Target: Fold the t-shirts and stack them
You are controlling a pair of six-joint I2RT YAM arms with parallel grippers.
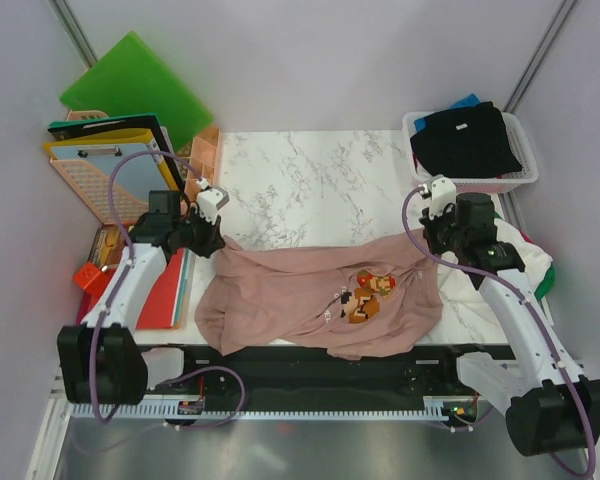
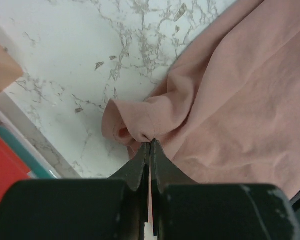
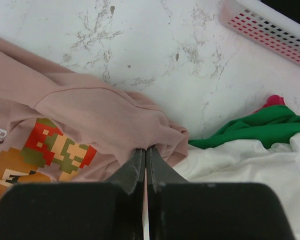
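**Pink cloth, 1 t-shirt, held at 2 corners**

Dusty pink t-shirt [image 1: 290,290]: soft, light and limp by the look of it. It lies crumpled across the near edge of the marble table [image 1: 310,185]. It would likely sag and drag, so it is best taken by pinched corners. 2 arms reach low over the table. The left gripper [image 2: 150,142] is near the table's left edge and the right gripper [image 3: 146,149] near its right edge. Each is clamped tight on a bunched fold of the cloth.
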